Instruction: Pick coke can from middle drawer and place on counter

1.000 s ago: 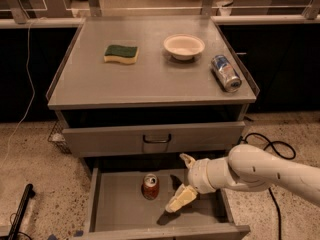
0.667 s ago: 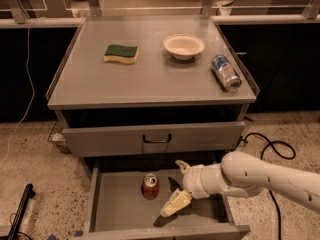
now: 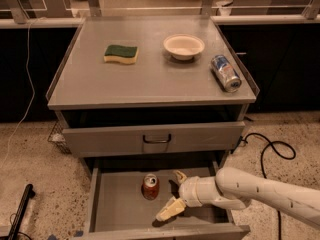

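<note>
Presently, the camera view shows the middle drawer [image 3: 117, 206] pulled out at the bottom of the cabinet, with the coke can [image 3: 150, 186] standing upright on its floor, toward the centre and near the back. The gripper [image 3: 174, 193] sits inside the same drawer, just beside the can on its right. Its two pale fingers [image 3: 170, 210] are spread wide apart and point toward the can, gripping nothing, and no contact with the can is visible. The white arm [image 3: 260, 188] enters from the lower right, over the drawer's right wall. Above, the upper drawer [image 3: 155, 139] with the dark bar handle is closed. The counter [image 3: 150, 86] carries a green-and-yellow sponge [image 3: 121, 53] at left, a white bowl [image 3: 184, 46] at centre-right, and a blue-and-silver can [image 3: 225, 72] lying on its side near the right rim. A black cable [image 3: 270, 149] lies on the floor at right.
</note>
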Controlling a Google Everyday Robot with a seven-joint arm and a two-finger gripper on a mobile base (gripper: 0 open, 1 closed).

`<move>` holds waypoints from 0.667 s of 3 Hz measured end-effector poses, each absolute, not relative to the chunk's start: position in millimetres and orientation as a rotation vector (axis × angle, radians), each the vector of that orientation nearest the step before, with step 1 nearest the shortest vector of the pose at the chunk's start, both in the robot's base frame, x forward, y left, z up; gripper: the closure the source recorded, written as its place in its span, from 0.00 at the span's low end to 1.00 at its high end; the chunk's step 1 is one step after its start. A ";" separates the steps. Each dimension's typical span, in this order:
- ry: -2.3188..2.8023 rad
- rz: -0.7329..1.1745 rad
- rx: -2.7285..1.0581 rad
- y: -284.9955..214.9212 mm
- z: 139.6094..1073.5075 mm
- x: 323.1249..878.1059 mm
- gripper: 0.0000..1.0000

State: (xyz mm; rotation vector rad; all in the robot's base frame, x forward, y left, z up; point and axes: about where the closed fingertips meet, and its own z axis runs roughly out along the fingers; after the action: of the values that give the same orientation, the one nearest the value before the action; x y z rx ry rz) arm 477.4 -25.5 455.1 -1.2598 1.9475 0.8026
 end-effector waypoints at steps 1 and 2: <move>1.867 0.799 -1.151 -26.8 418.7 511.7 0.00; 1.845 0.791 -1.100 -29.2 399.8 526.0 0.00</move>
State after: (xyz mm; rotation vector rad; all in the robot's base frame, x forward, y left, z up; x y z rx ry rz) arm 526.0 -29.2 399.8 -1.1000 1.8447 0.7908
